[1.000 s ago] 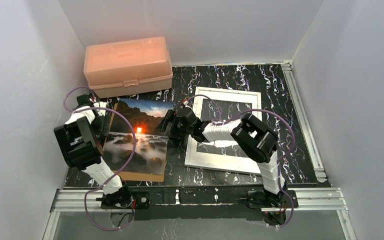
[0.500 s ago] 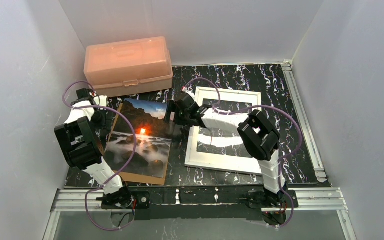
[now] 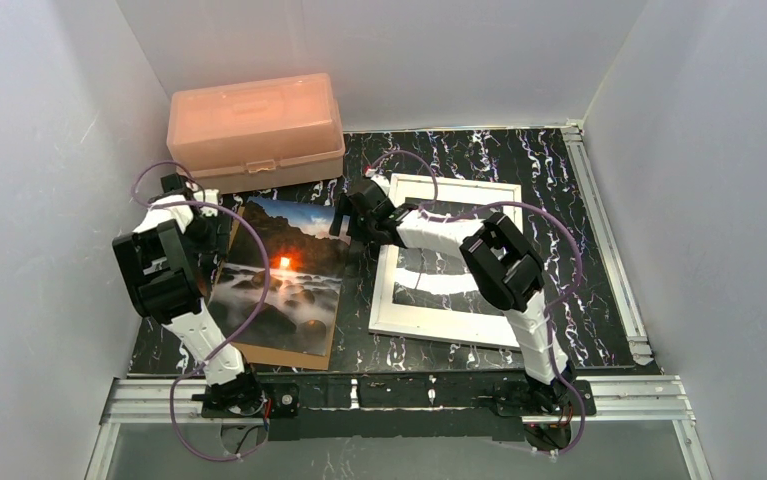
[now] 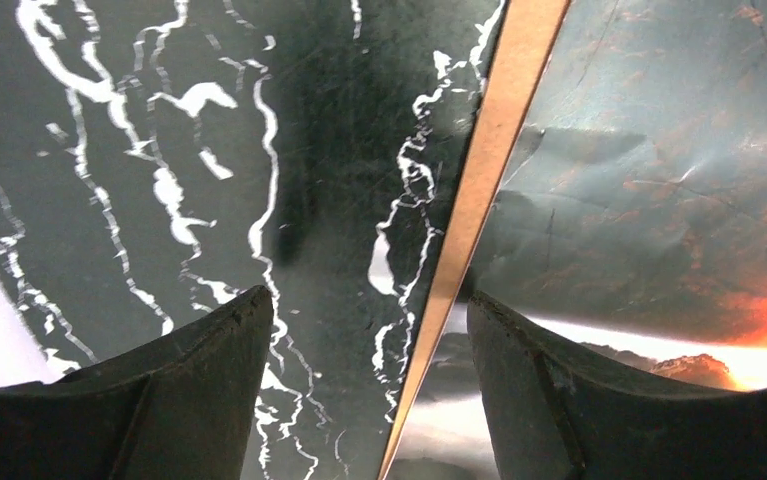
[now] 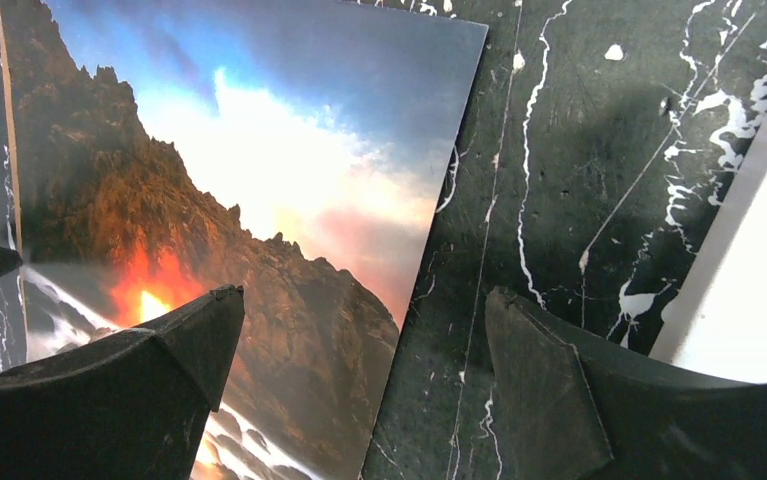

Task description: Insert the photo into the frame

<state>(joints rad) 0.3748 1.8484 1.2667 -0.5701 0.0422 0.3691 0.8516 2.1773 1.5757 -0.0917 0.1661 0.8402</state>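
The left gripper [image 4: 369, 400] hung open over the table [image 4: 159, 150], its fingers [image 4: 159, 400] standing apart with nothing clamped between them. In its wrist view one finger was over bare table and the other over the photo [image 4: 659, 180], with the thin brown edge of the board [image 4: 479, 190] running up between them. Whether the tips touched anything could not be told.

The right gripper [image 5: 364, 390] was spread wide and empty too. Its fingers [image 5: 109, 400] straddled the photo's right edge, one above the print [image 5: 229, 180] and the other above the dark table [image 5: 559, 200]. Part of the frame [image 5: 749, 300] showed at the far right of that view.

From above, the left gripper [image 3: 202, 230] sat at the photo's left side and the right gripper [image 3: 344, 222] at its upper right corner, both arms reaching in from the near edge. The photo [image 3: 279, 275] lay picture side up on the board [image 3: 284, 352], which showed along its near and left edges. The frame [image 3: 439, 330] lay flat to the right, apart from the photo, with a strip of table [image 3: 354, 320] between them. A pink box [image 3: 254, 130] stood behind the photo by the back wall.
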